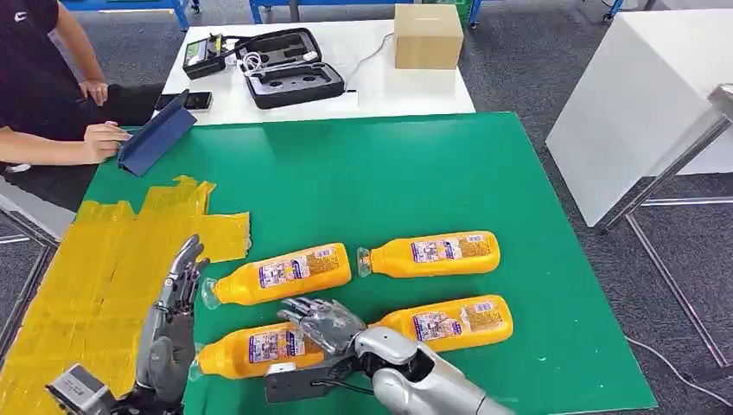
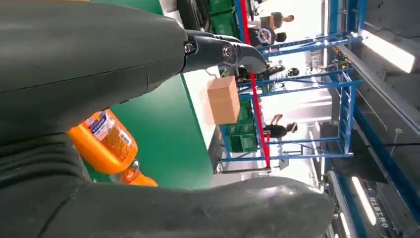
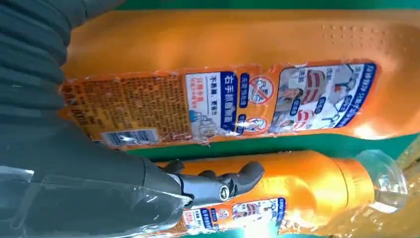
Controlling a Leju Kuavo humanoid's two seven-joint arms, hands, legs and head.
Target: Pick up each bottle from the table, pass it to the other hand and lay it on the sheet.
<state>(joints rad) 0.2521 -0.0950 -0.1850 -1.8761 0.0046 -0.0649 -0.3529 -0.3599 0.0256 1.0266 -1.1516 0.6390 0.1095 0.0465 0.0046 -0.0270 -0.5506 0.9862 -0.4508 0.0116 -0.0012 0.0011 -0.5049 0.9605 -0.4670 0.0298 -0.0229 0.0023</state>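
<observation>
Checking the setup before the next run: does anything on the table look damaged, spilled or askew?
The yellow sheet is a ragged patchwork of tape-like strips with uneven edges. The four orange bottles lie on their sides on the green table, capped; no spill visible.

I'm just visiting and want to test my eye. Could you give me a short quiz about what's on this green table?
1. How many orange bottles lie on the green table?
2. True or false: one bottle already lies on the yellow sheet.
3. Which hand is over a bottle: A) left hand, B) right hand?

Key
1. Four: far left bottle, far right bottle, near left bottle, near right bottle.
2. False; all four are on the green.
3. B; its fingers reach over the near left bottle. They do not grip it yet.
</observation>
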